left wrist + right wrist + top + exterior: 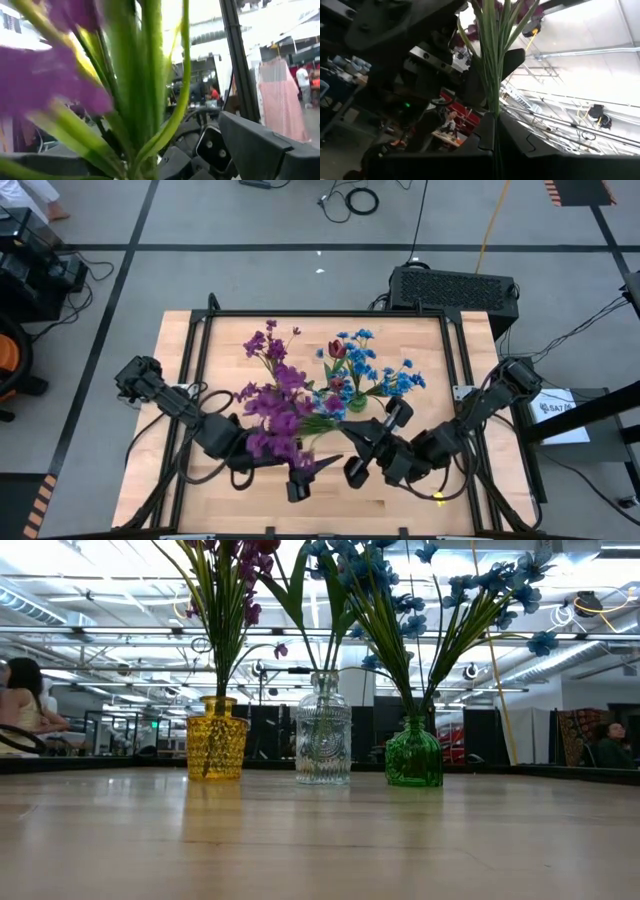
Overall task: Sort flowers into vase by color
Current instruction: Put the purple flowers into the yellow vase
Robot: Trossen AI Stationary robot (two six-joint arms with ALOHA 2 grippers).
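Purple-blossomed artificial flowers (492, 60) pinched in right gripper (352, 442), left gripper (300, 480) spread at seven o'clock; three glass vases (323, 745) already filled.

Both arms reach in toward the middle of the table. The left gripper (301, 477) stands open; the right gripper (492, 131), just beside it, is clamped on stems.
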